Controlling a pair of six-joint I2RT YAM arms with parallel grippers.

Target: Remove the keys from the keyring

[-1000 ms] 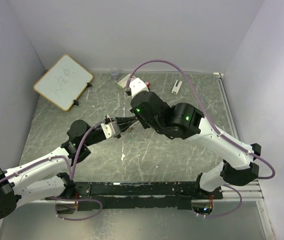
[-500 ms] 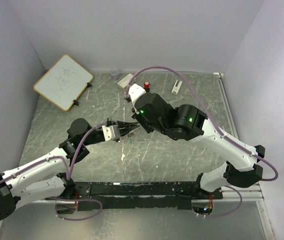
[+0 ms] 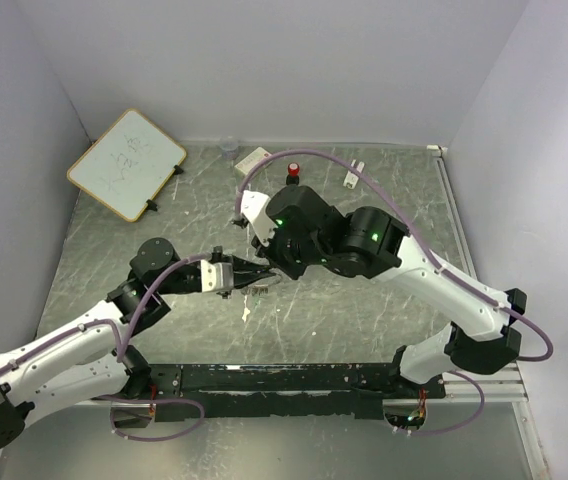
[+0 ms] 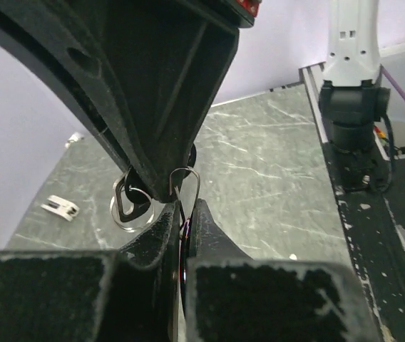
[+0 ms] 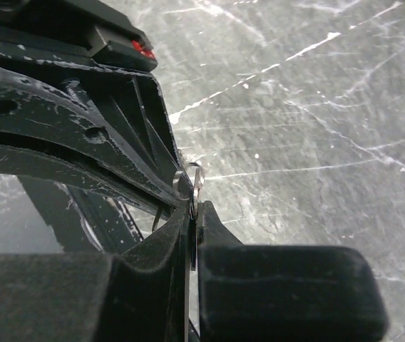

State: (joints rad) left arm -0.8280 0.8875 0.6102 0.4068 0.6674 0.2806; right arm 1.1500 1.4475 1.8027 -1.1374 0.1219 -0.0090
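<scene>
Both grippers have drifted toward the near edge since 1 second ago, and the right wrist has swung clear of the red-topped knob at the back of the surface. The left gripper is pinched tight on a thin wire loop of the keyring. The right gripper is nipped on the same wire from the opposite side, so the keyring hangs in the air between the 2, above mid-surface. More loops and a dark triangular piece, perhaps a black key head, dangle just behind. The step in hand looks like prying the coil to slide a key off. Next comes a small twisting pull apart, before the right gripper lets go. Scribbles on the whiteboard are too faint to read, and no brand shows.
</scene>
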